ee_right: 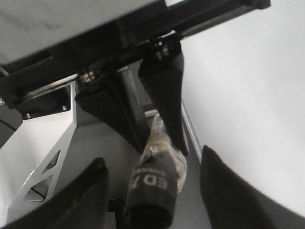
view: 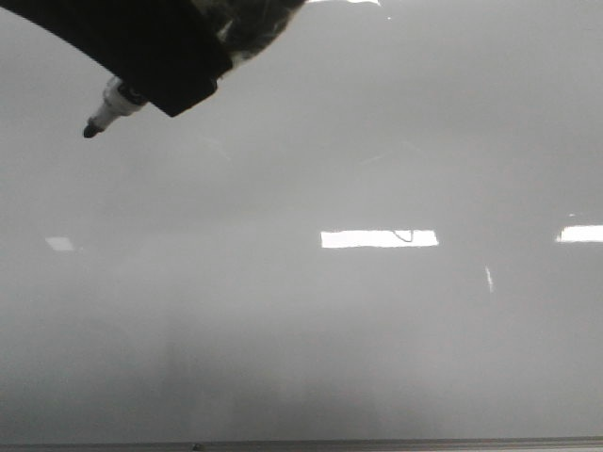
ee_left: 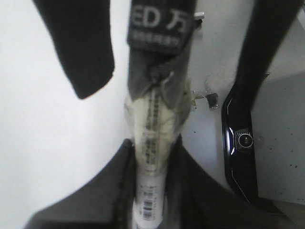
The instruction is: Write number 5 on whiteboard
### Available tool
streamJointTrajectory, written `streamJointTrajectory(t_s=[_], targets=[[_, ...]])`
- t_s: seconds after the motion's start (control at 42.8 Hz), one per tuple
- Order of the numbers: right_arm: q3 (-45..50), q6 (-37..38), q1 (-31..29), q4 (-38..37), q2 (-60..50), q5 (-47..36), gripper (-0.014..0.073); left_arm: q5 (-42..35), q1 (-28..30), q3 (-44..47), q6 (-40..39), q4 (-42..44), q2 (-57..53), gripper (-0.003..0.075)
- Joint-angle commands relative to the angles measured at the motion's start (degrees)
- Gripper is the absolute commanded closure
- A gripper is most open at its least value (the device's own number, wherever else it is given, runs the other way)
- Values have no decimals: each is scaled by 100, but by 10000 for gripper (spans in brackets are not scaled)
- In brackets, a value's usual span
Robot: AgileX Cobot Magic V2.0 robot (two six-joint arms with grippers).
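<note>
The whiteboard [view: 377,330] fills the front view, pale grey and glossy. No drawn number 5 shows on it. My left gripper [ee_left: 152,143] is shut on a white marker [ee_left: 151,191] with a barcode and a taped middle. In the front view the left gripper [view: 179,71] is at the upper left, and the marker's black tip [view: 91,130] points down-left over the board. I cannot tell whether the tip touches. My right gripper [ee_right: 152,160] is open, with one finger on each side of the marker's dark back end [ee_right: 150,191], not touching it.
A thin dark edge strip [view: 377,444] runs along the near side of the board. Bright glare patches [view: 379,238] lie on the board, with a tiny dark mark beside one. A white metal frame [ee_right: 43,143] and dark rails show beyond the board's edge.
</note>
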Motion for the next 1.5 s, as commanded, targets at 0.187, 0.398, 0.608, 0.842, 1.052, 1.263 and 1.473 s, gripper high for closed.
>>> streamJointTrajectory(t_s=[0.187,0.398,0.608,0.842,1.052,1.263,1.473], targets=[[-207,-80,3,340,-77,-104,428,-268,-37,-185,-8,-186,-173,702],[-207,-80,3,339,-50,1,596,-268,-37,-185,-8,-186,-173,702],[-469,217,-2,33,213,551,662,-268,-37,-185,-8,-186,-173,702],[-843,954,-7,-984,461,1022,662,-496,-27,-185,-8,-186,-173,498],[-785,1537,-18,-1576,360,1072,662,-702,-27,-185,-8,-186,-173,128],[-406,2054,-507,-2021,-28,977,662,-530,-27,-185,-8,-149,-173,132],[489,2379,-1681,-2023,-992,-68,662,-180,-1,-185,-370,-102,-173,338]])
